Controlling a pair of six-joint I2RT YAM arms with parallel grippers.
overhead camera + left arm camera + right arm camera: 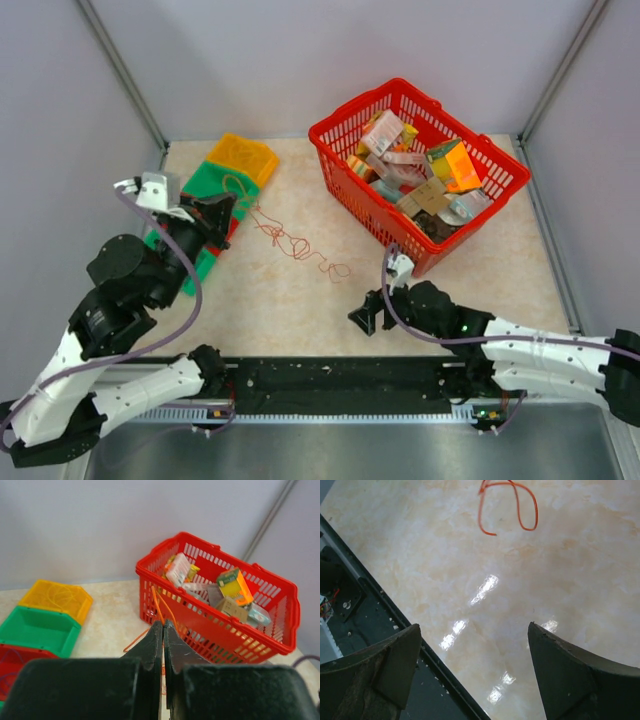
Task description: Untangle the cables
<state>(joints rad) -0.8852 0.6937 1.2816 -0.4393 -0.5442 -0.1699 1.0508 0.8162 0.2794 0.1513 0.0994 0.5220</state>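
A thin orange-red cable lies in kinks across the table from the bins toward the middle. My left gripper is shut on one end of it over the green bin; in the left wrist view the cable loops up out of the closed tips. My right gripper is open and empty, low over the table near its front edge. The cable's far end curls on the table ahead of the right fingers. A yellow cable lies in the yellow bin.
A red basket full of small boxes stands at the back right. Yellow, green and red bins sit in a row at the left. The black rail runs along the table's front edge.
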